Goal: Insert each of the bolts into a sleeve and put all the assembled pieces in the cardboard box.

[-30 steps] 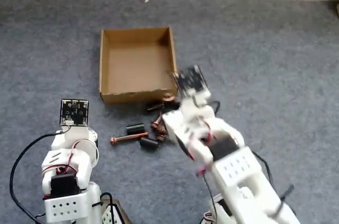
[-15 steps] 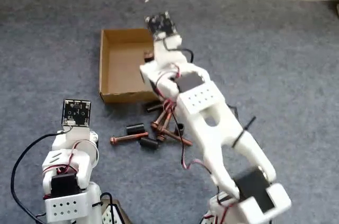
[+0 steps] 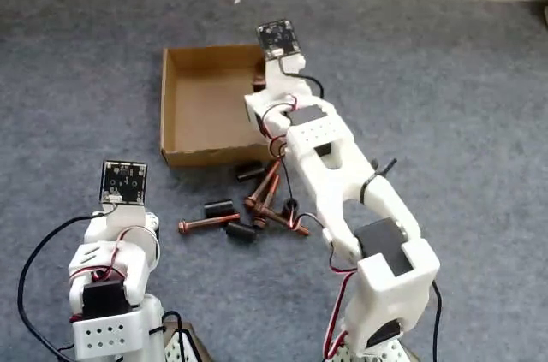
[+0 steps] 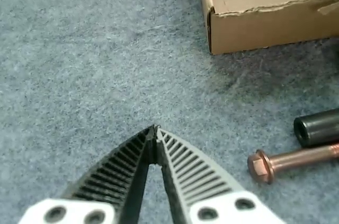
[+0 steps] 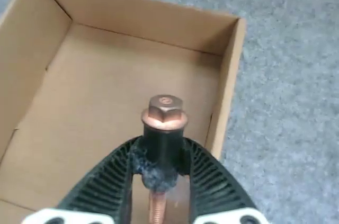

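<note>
Copper bolt [image 5: 164,113] sits inside black sleeve [image 5: 160,155]. Your right gripper [image 5: 161,147] clamps sleeve, holding pair above cardboard box [image 5: 143,20], just inside one side wall. Your left gripper [image 4: 154,131] hovers over grey carpet [image 4: 79,49] near box corner, fingers pinched together, holding nothing. Loose bolt [image 4: 296,159] and loose sleeve [image 4: 318,127] lie just beside it on carpet.
</note>
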